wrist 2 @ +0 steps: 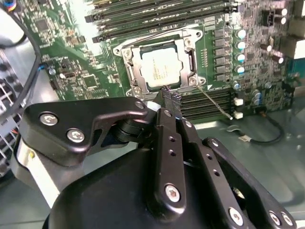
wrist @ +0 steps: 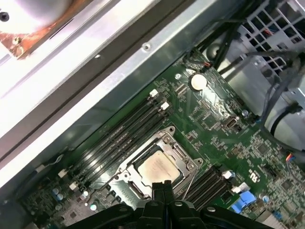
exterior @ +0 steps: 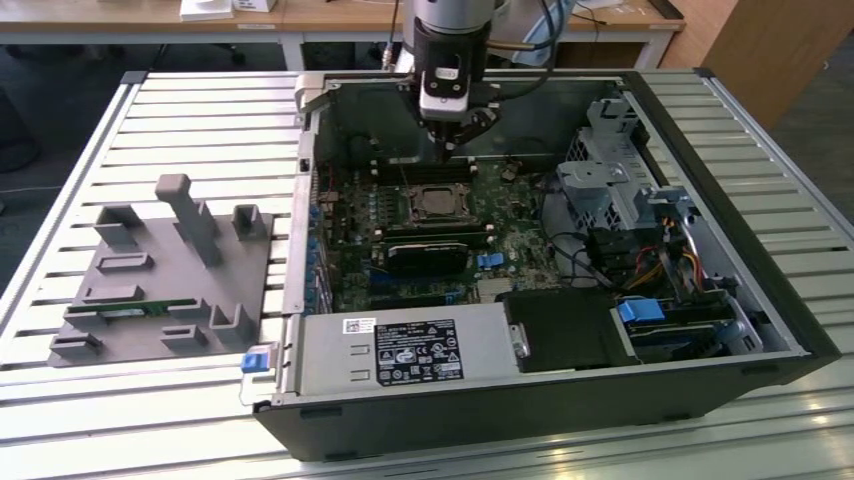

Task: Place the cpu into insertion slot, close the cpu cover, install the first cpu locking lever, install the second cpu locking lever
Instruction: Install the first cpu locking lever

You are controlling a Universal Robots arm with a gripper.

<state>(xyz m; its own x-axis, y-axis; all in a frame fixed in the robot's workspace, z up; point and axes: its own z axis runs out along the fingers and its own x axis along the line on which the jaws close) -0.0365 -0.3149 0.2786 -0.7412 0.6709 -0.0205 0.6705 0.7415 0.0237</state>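
Exterior view, arm: the gripper [exterior: 450,150] is hanging low inside the open computer case [exterior: 534,420], right over the motherboard.
Exterior view, chip: the cpu [exterior: 434,205] is sitting mid-board, near the gripper tip.
Exterior view, side stuff: a grey fixture block [exterior: 160,280] is lying on the slatted table [exterior: 200,110], at the exterior view's left of the case.
Second wrist view, fingers: the fingers [wrist 2: 164,102] are pressing together with nothing between them, tips hovering just at the edge of the cpu cover [wrist 2: 132,67].
Second wrist view, chip: it's lying flat in the insertion slot [wrist 2: 189,58], and the cover is lying down around it.
Second wrist view, lever: a thin wire lever [wrist 2: 214,102] is sticking out from a socket corner, across the memory slots [wrist 2: 209,98].
First wrist view, tool: the closed fingertips are pointing at the framed chip's near edge.
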